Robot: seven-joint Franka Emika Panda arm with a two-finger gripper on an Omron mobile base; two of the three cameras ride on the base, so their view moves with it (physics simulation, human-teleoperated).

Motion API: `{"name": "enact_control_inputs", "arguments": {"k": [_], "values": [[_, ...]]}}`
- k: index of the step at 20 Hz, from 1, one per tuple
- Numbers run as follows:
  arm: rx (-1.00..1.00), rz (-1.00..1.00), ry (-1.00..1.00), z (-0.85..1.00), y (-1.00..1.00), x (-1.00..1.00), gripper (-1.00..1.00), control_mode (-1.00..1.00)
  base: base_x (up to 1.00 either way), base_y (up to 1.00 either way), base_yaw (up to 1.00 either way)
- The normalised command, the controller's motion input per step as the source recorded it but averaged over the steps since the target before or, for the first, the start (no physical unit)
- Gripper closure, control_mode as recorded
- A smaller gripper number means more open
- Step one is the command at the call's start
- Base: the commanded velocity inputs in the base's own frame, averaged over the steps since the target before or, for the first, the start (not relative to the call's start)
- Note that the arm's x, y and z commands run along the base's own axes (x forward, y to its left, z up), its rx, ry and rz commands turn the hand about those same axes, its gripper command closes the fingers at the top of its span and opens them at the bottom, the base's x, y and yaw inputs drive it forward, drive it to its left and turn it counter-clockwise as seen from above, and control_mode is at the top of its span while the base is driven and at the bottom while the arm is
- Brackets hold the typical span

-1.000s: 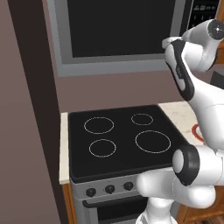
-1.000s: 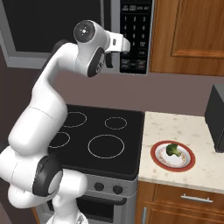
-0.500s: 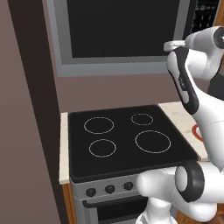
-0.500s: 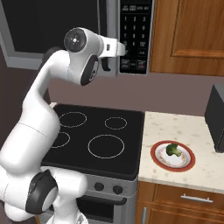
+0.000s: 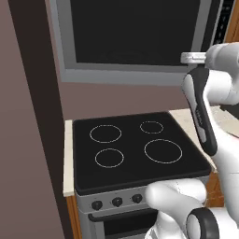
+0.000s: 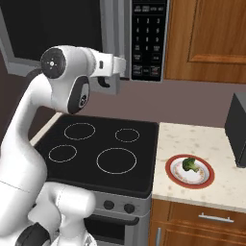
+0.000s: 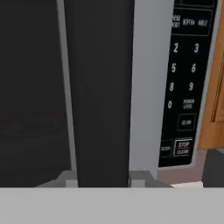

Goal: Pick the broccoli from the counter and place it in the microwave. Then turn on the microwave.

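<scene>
The broccoli (image 6: 190, 165) lies on a red-rimmed white plate (image 6: 169, 174) on the beige counter (image 6: 192, 139), right of the cooktop. The microwave (image 6: 149, 38) hangs above the stove, its dark door (image 5: 135, 32) facing me. My gripper (image 6: 106, 85) is up at the front of the microwave, far from the broccoli. In the hand view the black vertical handle (image 7: 98, 87) stands right between my fingertips (image 7: 141, 178), which sit against its two sides. The keypad (image 7: 183, 87) is just to the right of the handle.
The black glass cooktop (image 6: 101, 144) with white rings lies under my arm, with knobs (image 5: 116, 201) along the stove front. A dark boxy appliance (image 6: 238, 129) stands at the counter's right edge. A wooden wall cabinet (image 6: 206, 38) adjoins the microwave.
My hand has moved back toward me, pulling the microwave door partly open by the handle. The jaws have narrowed around the handle. The broccoli and plate have not moved.
</scene>
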Motion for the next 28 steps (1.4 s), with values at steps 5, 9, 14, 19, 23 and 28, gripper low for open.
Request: {"name": "enact_control_inputs", "arguments": {"k": [5, 9, 14, 19, 23, 28], "values": [[-0.03, -0.14, 0.00, 0.24, 0.19, -1.00, 1.00, -1.00, 0.00, 0.00, 0.00], [-0.04, -0.17, 0.00, 0.18, 0.24, -0.99, 1.00, -1.00, 0.00, 0.00, 0.00], [-0.04, -0.16, 0.00, 0.12, 0.31, -0.90, 1.00, -1.00, 0.00, 0.00, 0.00], [-0.05, -0.14, 0.00, 0.10, 0.32, -0.77, 1.00, -1.00, 0.00, 0.00, 0.00], [-0.05, -0.11, 0.01, 0.06, 0.34, -0.46, -1.00, -1.00, 0.00, 0.00, 0.00], [0.00, -0.05, 0.00, 0.13, 0.02, -0.16, -1.00, -1.00, 0.00, 0.00, 0.00]]}}
